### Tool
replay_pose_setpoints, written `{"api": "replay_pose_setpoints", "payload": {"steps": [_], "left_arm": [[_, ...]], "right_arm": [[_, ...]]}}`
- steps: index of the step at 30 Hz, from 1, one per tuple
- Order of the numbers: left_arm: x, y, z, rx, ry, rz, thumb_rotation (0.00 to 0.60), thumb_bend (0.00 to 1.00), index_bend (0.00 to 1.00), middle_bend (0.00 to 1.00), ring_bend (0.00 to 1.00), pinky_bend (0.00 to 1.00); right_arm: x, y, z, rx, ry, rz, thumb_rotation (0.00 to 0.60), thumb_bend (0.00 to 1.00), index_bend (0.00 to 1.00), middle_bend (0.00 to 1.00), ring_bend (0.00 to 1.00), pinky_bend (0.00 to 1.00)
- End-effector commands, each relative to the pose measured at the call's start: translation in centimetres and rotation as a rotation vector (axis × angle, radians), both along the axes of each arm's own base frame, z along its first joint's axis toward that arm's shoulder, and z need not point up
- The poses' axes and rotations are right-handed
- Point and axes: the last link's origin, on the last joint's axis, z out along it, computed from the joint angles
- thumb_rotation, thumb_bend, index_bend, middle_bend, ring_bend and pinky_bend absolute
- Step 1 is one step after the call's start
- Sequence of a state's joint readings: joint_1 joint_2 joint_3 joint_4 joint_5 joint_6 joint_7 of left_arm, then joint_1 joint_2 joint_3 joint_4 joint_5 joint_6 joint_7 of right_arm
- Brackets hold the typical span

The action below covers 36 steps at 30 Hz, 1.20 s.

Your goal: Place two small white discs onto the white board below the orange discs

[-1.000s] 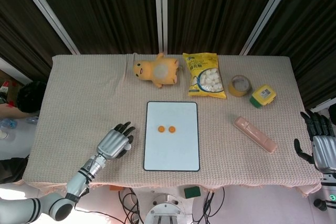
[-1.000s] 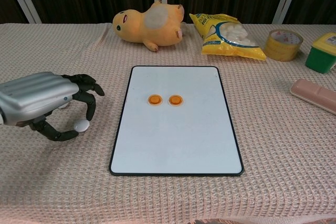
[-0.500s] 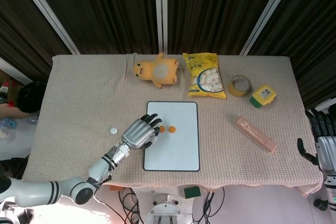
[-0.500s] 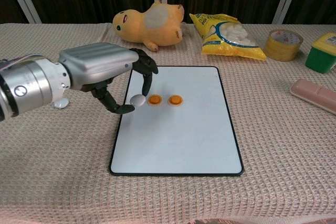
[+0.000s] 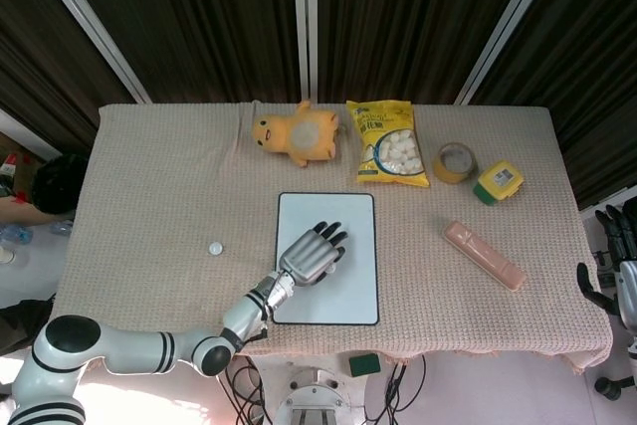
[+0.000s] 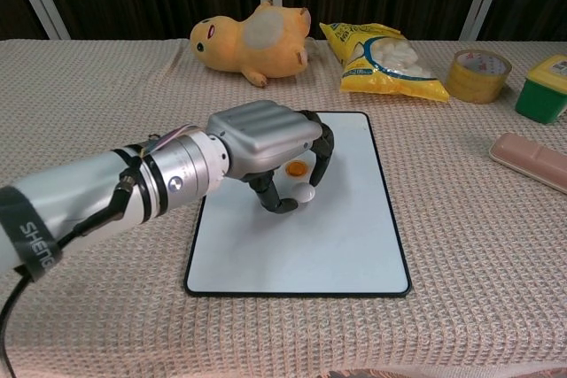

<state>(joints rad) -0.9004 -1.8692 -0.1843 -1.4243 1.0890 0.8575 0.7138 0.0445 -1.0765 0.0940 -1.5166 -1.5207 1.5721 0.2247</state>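
Since half a second ago, the white disc (image 6: 304, 191) has travelled from the board's left edge to just below the orange disc (image 6: 296, 167), pinched in the left robot hand (image 6: 270, 143) over the white board (image 6: 345, 236). Release looks near, though contact is unclear. A second white disc (image 5: 215, 247) waits at nine o'clock on the bench (image 5: 149, 196); the right robot hand (image 5: 625, 281) idles, fingers apparently spread.

The head view looks steeply down from high above, taking in the whole beige-clothed desk (image 5: 149, 176). The chest view sits low and close at the near edge, facing across. Both share the black-rimmed white rectangular board (image 5: 350, 291) (image 6: 354, 245) and yellow plush toy (image 5: 294, 134) (image 6: 248, 42).
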Motion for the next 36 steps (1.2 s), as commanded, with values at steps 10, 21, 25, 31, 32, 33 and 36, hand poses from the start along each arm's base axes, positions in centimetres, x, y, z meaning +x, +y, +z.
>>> {"api": "replay_pose_setpoints", "payload": {"steps": [10,21,25,31,32,33,36], "left_arm": [[-0.3,0.9,0.0,0.022,0.02,0.017,0.6,0.29,0.52,0.18,0.08,0.18],[-0.9,0.6,0.1,-0.005,0.044,0.02,0.6,0.29,0.49,0.17,0.07,0.18],[-1.0,0.5,0.4,-0.004,0.043,0.017,0.6,0.29,0.45,0.17,0.07,0.18],[-1.0,0.1,0.9,-0.01,0.031,0.012,0.6,0.29,0.4,0.16,0.07,0.18],[-1.0,0.1,1.0,-0.01,0.028,0.013,0.6,0.29,0.39,0.16,0.07,0.18],[-1.0,0.1,1.0,-0.01,0.026,0.014,0.6,0.29,0.38,0.16,0.07,0.18],[-1.1,0.1,1.2,-0.007,0.027,0.013,0.6,0.29,0.32,0.16,0.07,0.18]], "right_arm": [[-0.3,-0.1,0.0,0.001,-0.003,-0.006,0.6,0.47,0.0,0.0,0.0,0.0],[-0.2,-0.2,-0.2,0.003,-0.002,-0.01,0.6,0.47,0.0,0.0,0.0,0.0],[-0.1,-0.2,-0.2,0.002,-0.003,-0.011,0.6,0.47,0.0,0.0,0.0,0.0],[0.0,-0.2,-0.2,0.003,-0.003,-0.009,0.6,0.47,0.0,0.0,0.0,0.0],[0.0,-0.2,-0.3,0.004,-0.003,-0.008,0.6,0.47,0.0,0.0,0.0,0.0],[0.0,-0.2,-0.3,0.005,-0.003,-0.008,0.6,0.47,0.0,0.0,0.0,0.0],[0.0,-0.2,-0.3,0.005,-0.001,-0.007,0.6,0.47,0.0,0.0,0.0,0.0]]}}
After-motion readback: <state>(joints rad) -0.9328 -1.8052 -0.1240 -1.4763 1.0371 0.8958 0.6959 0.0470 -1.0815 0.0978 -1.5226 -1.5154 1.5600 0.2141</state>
